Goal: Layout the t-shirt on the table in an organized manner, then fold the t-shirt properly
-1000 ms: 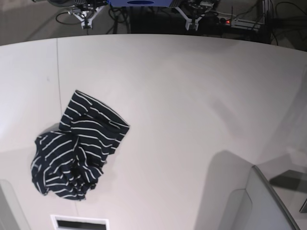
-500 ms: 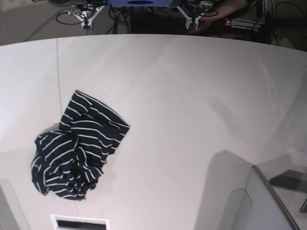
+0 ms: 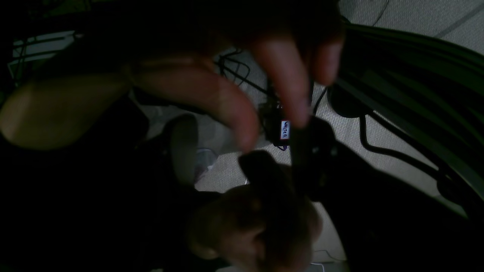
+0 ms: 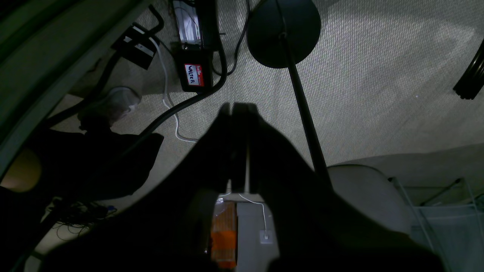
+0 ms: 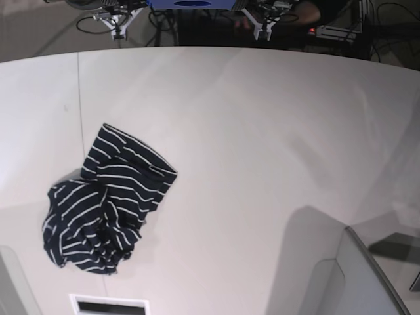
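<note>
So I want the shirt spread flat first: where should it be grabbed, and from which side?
Probably the flatter flap at the t-shirt's far end, taken at its outer edge from above. That part lies smooth, while the near end is a bunched heap with no clear edge.

A red-and-white "hello" name sticker [image 4: 194,74] handwritten "WALTER" (last letters blurry) sits on a black box [image 4: 196,64] on the carpeted floor [image 4: 378,75].
</note>
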